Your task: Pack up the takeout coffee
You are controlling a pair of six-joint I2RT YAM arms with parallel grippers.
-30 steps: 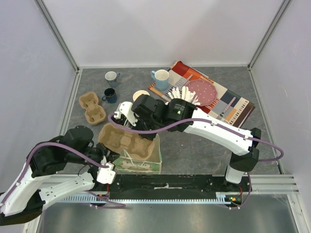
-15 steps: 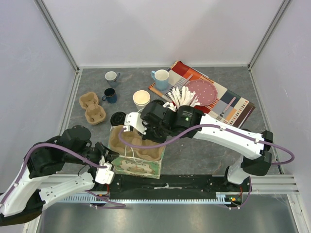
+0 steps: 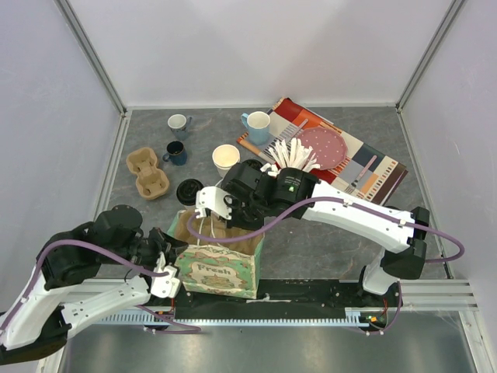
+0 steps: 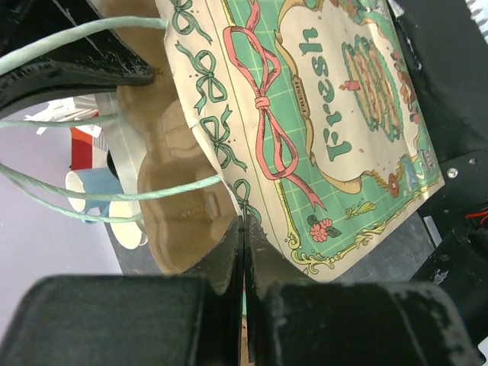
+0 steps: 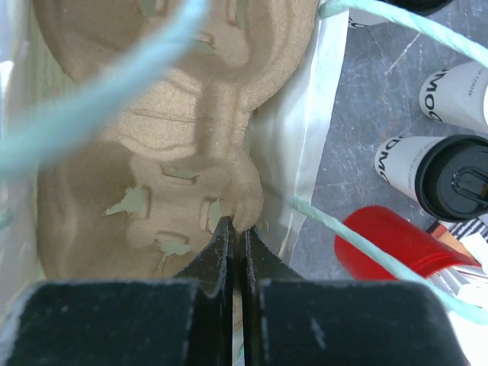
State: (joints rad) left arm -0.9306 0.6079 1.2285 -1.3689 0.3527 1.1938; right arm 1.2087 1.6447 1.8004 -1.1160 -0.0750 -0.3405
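Three takeout coffee cups, cream with dark lettering, stand on the table right of the bag in the right wrist view: two with black lids (image 5: 446,177), one without. The right arm partly hides one of them from above. The printed paper bag (image 3: 219,270) stands upright with a brown pulp cup carrier (image 3: 203,228) inside it. My right gripper (image 3: 211,211) (image 5: 236,226) is shut on the carrier's rim (image 5: 152,145). My left gripper (image 3: 172,253) (image 4: 244,229) is shut on the bag's top edge (image 4: 328,114).
The lidless cream cup (image 3: 226,158) and the two with black lids (image 3: 189,189) sit behind the bag. A second carrier (image 3: 147,172) lies at the left. Three mugs (image 3: 179,123) (image 3: 176,152) (image 3: 257,127) stand at the back. A striped placemat (image 3: 373,172) holds a pink plate (image 3: 324,145) and cutlery.
The bag has stayed standing upright. My right gripper has brought the carrier down from above the bag into its mouth.
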